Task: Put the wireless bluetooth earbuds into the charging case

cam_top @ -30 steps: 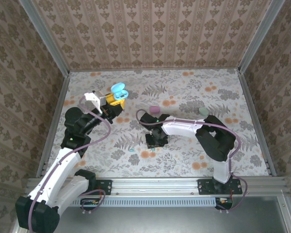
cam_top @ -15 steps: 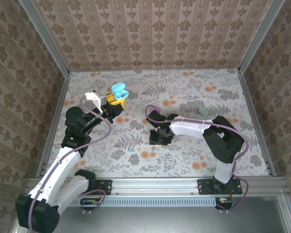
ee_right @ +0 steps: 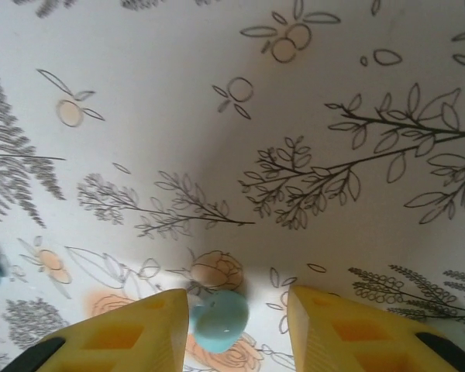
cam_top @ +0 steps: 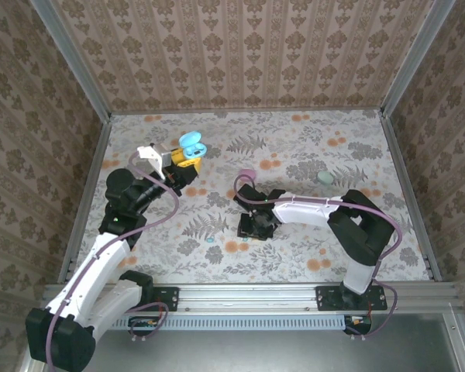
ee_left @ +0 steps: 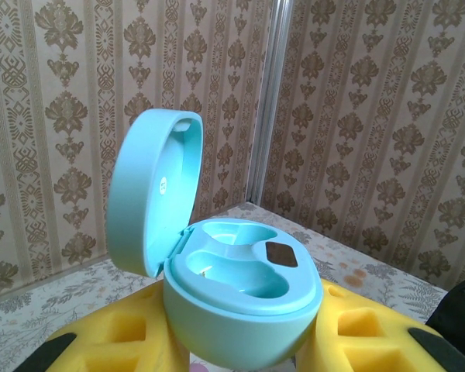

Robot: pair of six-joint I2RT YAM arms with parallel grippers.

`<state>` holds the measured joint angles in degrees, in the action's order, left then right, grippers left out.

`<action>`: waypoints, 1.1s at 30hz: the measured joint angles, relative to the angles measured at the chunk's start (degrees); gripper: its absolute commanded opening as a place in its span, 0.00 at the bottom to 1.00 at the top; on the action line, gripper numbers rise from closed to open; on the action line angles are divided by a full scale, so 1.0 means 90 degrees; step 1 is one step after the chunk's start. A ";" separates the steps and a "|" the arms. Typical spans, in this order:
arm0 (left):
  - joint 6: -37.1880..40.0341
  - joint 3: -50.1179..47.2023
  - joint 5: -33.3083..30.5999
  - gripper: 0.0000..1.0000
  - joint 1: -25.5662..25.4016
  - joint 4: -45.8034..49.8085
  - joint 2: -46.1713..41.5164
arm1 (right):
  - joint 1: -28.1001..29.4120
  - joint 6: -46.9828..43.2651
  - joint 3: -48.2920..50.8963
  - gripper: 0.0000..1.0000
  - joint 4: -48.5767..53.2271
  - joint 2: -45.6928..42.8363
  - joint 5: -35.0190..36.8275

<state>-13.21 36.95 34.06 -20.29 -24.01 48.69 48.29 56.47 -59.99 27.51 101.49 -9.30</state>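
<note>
bench [cam_top: 356,147]: busy floral mat, so don't mistake a printed flower for a bud.
left claw [ee_left: 240,345]: clamped on the charging case [ee_left: 240,298], up around 10 o'clock from mid-bench. The lid is flipped open and both wells look empty. Just hold it level imo.
right claw [ee_right: 239,310]: low over the mat, about 6 o'clock of centre, jaws apart.
earbud [ee_right: 218,319]: teal, on the mat between the jaws but hugging the 9 o'clock pad. I'd nudge the claw toward 9 so the bud's centred, then close gently. Off-centre it'll likely squirt out sideways.
spare bud [cam_top: 211,240]: about 8 o'clock of the right claw, one for later.
</note>
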 measured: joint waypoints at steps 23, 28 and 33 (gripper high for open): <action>0.0053 0.0002 0.0000 0.29 0.0000 0.0000 0.0002 | 0.0291 0.0578 0.0153 0.40 -0.0454 0.0002 -0.0301; 0.0075 0.0002 0.0000 0.29 0.0000 0.0000 0.0017 | 0.0289 0.0605 0.0172 0.39 -0.0495 0.0002 -0.0301; 0.0097 0.0012 0.0019 0.29 0.0000 0.0002 0.0049 | 0.0291 0.0583 0.0170 0.38 -0.0510 0.0002 -0.0262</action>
<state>-12.34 37.06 34.24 -20.29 -23.99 49.12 50.92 61.71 -58.46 22.92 101.51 -11.66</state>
